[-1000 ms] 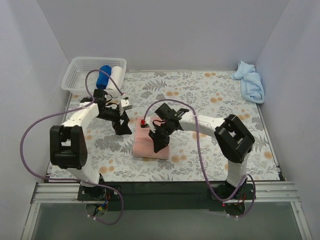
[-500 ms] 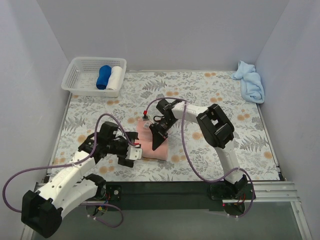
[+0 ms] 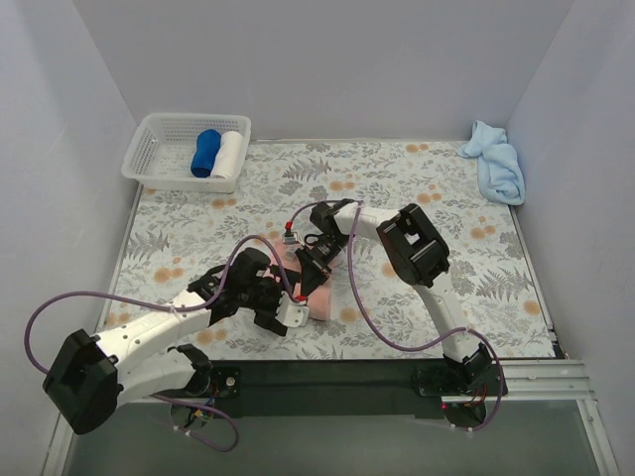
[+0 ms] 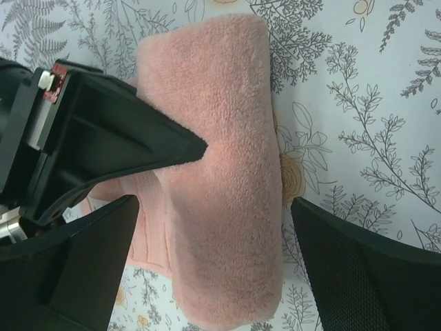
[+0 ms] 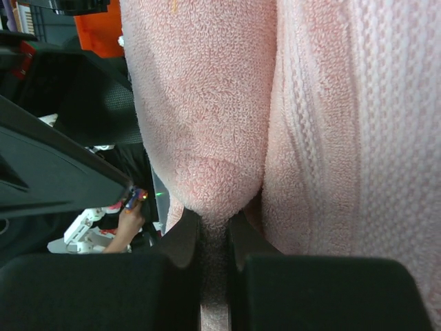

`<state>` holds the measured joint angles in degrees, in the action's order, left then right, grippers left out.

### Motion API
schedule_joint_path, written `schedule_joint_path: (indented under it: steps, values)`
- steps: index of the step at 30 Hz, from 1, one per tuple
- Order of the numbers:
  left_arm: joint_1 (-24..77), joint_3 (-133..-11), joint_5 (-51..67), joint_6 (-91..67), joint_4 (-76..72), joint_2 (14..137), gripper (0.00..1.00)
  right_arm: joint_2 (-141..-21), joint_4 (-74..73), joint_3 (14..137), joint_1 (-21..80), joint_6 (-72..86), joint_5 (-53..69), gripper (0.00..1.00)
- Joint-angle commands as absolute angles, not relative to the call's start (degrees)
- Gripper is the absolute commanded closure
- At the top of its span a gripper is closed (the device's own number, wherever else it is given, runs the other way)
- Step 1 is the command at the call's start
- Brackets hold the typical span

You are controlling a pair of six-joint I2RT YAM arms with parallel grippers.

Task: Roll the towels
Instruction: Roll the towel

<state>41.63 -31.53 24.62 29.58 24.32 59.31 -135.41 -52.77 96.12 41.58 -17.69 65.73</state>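
- Nearest, the left arm (image 3: pixel 149 332) stretches low over the near-left part of the flowered counter (image 3: pixel 417 178), with a purple cable (image 3: pixel 60 302) looping beside it. From above, its wrist covers the near edge of the pink towel (image 4: pixel 227 103).
- Just past that, the left hand (image 4: pixel 215 201) stands wide open and holds nothing. One finger is on each side of the pink towel, and whether either touches it cannot be told.
- Between those fingers, near the middle of the counter, the pink towel lies as a thick, rounded bundle of salmon terry. A flatter layer pokes out along one side.
- Close behind, the right hand (image 5: pixel 213 234) is clamped tight on a small fold of the pink towel, its dark fingers pressed together around the pile. Its body crowds the side of the bundle opposite the left arm.
- Farther back, in the far-left corner, a white basket (image 3: pixel 149 134) holds a dark blue roll (image 3: pixel 206 152) and a white roll (image 3: pixel 230 154), side by side and touching.
- Farthest, in the far-right corner, the light blue towel (image 3: pixel 499 164) lies crumpled against the wall, well apart from both hands.
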Motion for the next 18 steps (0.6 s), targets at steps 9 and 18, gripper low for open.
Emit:
schedule_joint_path:
  steps: [9, 18]
  values:
    - [45.53, -31.02, 16.35, 24.27, 18.11, 68.64, 0.37, -141.59, -50.98, 96.42, 42.1, -21.53, 50.28, 0.99]
    - [45.53, -34.36, 19.33, 20.75, 30.83, 73.47, 0.91, -134.58, -51.42, 95.1, 37.19, -20.57, 46.5, 0.62]
